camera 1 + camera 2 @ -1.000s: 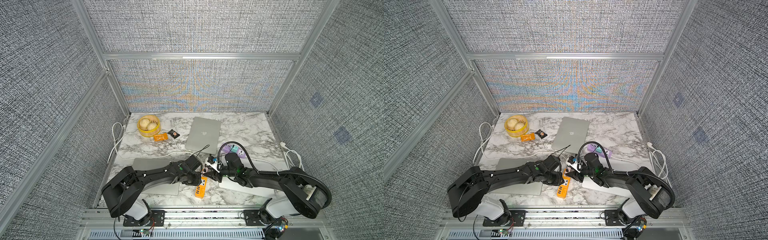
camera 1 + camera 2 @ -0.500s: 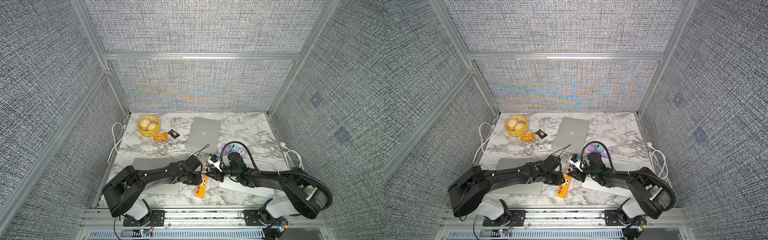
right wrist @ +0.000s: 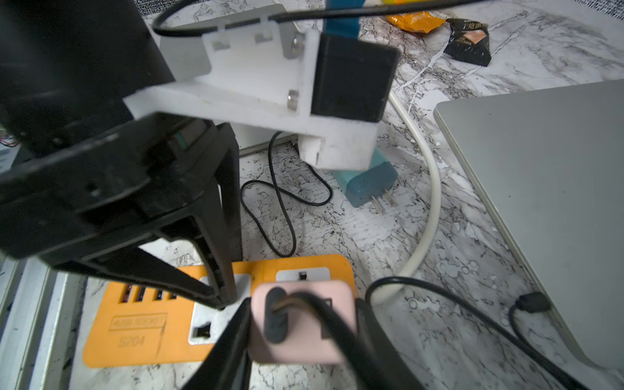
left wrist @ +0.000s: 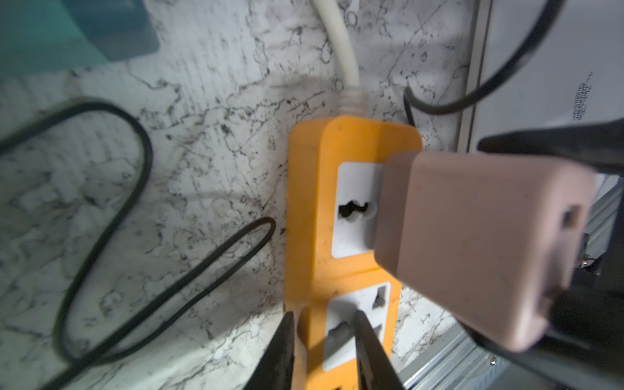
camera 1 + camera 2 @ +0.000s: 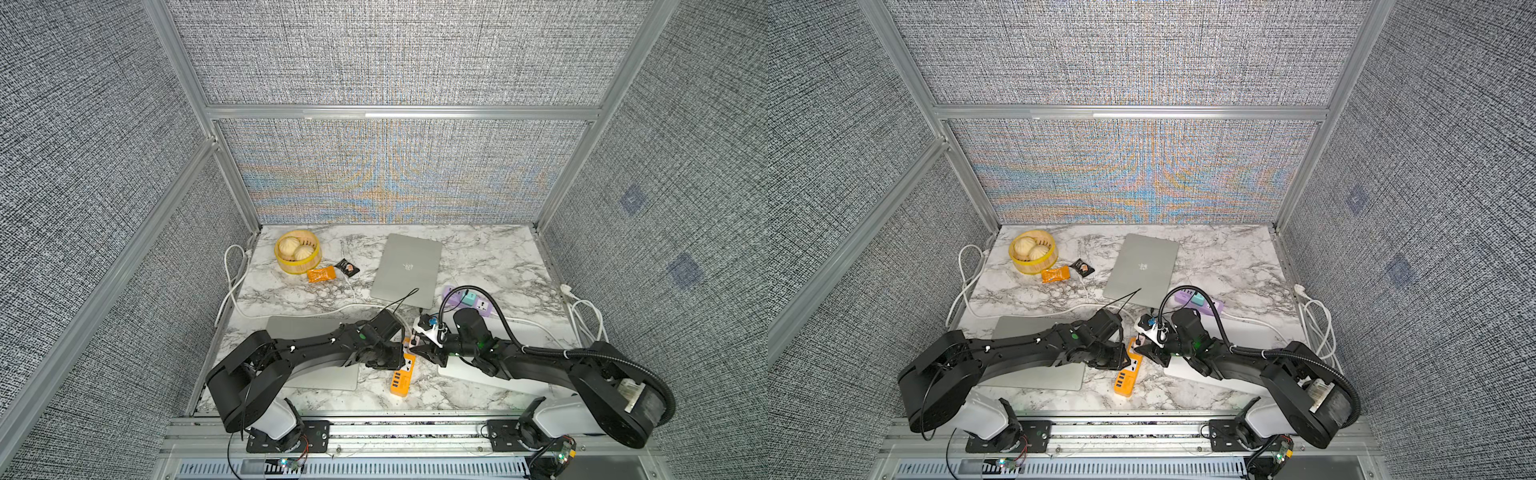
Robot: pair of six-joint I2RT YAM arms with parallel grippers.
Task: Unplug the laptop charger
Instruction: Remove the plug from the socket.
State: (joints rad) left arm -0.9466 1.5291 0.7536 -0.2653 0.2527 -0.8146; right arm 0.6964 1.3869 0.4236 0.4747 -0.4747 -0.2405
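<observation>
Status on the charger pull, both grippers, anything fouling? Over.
Right gripper clamped on pink charger. Left gripper tips down on orange power strip, bracing it. Charger at the end socket; prongs hidden. Its black cable trails off the back.

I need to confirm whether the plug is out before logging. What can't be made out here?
1. Prongs of the pink charger: hidden behind its own body in both wrist views, so in or out of the socket is unclear.
2. The left tool on the orange power strip: dark, seen end-on in the left wrist view; pinching or resting, cannot tell.
3. In both top views the charger is too small to judge.
</observation>
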